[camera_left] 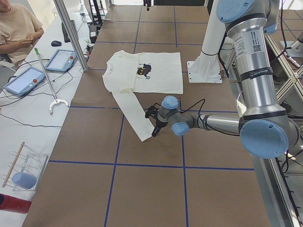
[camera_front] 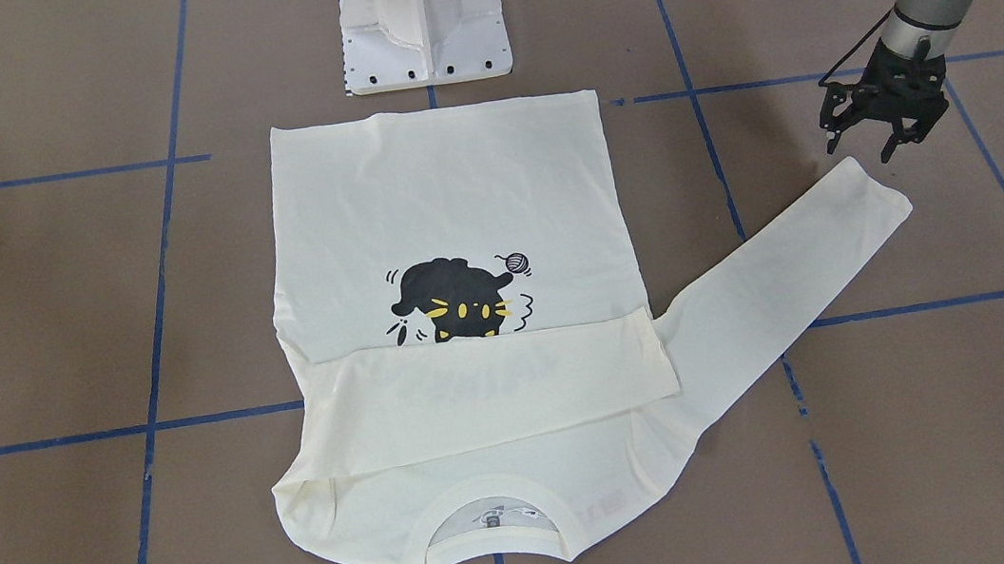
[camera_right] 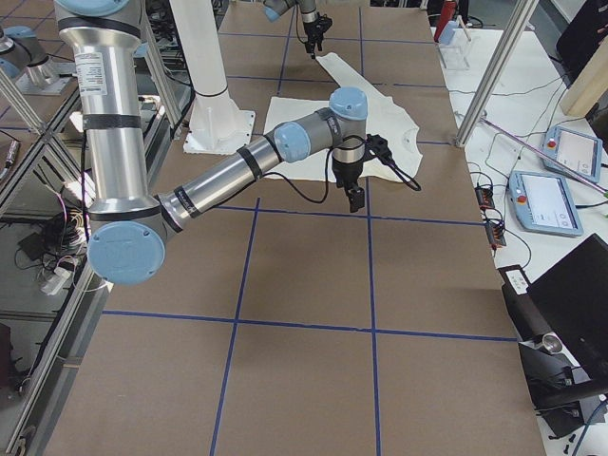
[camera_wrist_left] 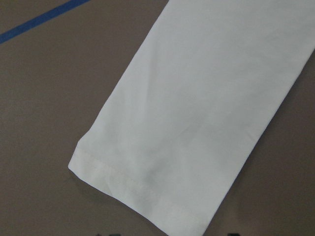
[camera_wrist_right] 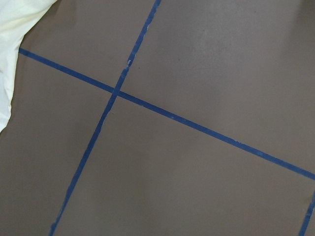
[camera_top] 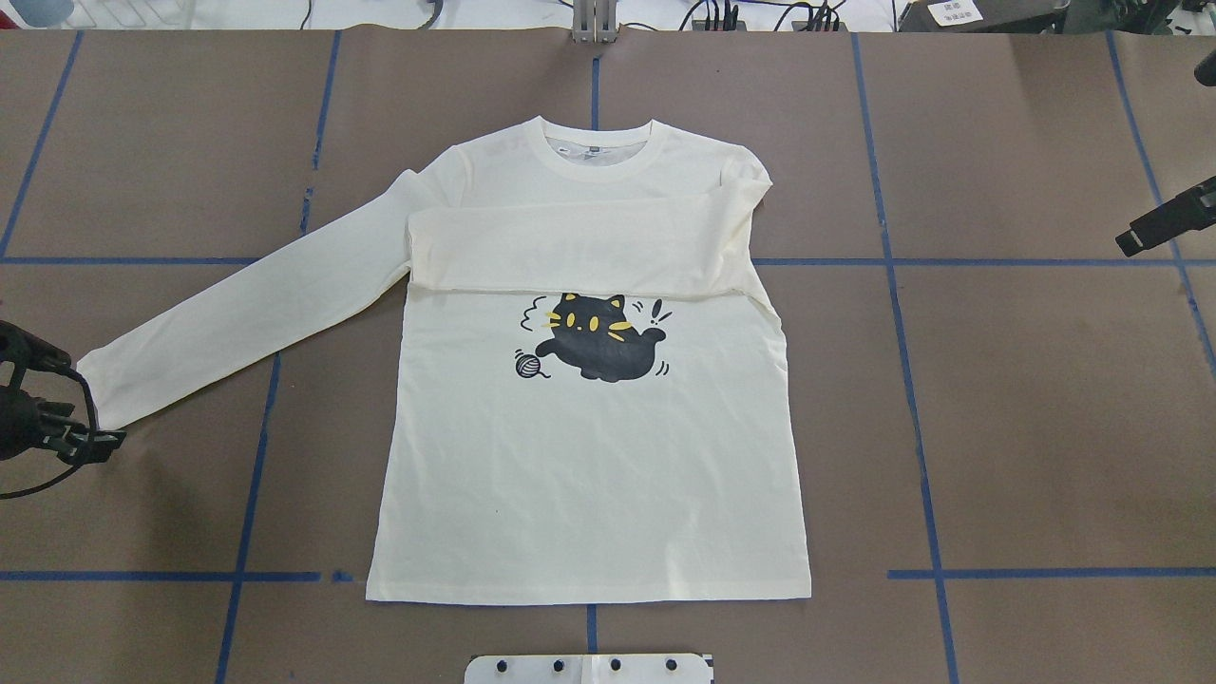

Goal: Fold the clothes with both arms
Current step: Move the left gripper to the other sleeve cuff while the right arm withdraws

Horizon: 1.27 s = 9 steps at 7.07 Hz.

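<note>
The cream long-sleeved T-shirt [camera_top: 589,475] is laid flat at the middle of the table [camera_top: 1045,427], cat print [camera_top: 594,337] upward; one sleeve [camera_top: 570,252] is folded across the chest; the other sleeve [camera_top: 247,313] is stretched toward the left gripper [camera_front: 859,150], seen spread open and empty beside the cuff [camera_wrist_left: 133,191]; the right gripper [camera_top: 1164,223] is seen well apart, and its state cannot be told.

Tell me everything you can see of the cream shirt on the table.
The cream long-sleeved shirt lies flat, print up, on the brown table, collar away from the robot. A black cat print with yellow marks and a yarn ball sits on the chest. One sleeve is folded across the chest; the other sleeve stretches out, its cuff ungripped beside the open left tool.
</note>
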{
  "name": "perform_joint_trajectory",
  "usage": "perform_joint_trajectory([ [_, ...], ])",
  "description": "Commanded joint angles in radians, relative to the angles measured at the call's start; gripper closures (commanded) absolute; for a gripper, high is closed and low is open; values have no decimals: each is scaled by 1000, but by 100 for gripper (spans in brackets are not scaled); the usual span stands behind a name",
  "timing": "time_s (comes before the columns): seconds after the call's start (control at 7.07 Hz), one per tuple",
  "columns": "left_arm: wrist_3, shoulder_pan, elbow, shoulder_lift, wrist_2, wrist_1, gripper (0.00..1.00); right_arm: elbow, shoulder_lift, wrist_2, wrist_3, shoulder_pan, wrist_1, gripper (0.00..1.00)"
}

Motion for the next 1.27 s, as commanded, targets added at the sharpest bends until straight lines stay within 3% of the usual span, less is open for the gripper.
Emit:
perform_joint_trajectory([
  [0.0, 1, 12, 27, -23, 1, 2, 24, 0, -1, 2, 0, 9, 0, 0],
  [0.28, 3, 12, 43, -41, 3, 5, 39, 2, 0, 2, 0, 12, 0, 0],
  [0.57, 6, 12, 44, -43, 3, 5, 90, 2, 0, 2, 0, 12, 0, 0],
  [0.71, 7, 11, 44, -44, 3, 3, 100, 3, 2, 3, 1, 12, 0, 0],
  [0.85, 9, 11, 40, -46, 7, 0, 100, 3, 2, 3, 3, 12, 0, 0],
  [1.13, 141, 9, 29, -48, 154, -6, 100, 2, 2, 3, 3, 12, 0, 0],
])
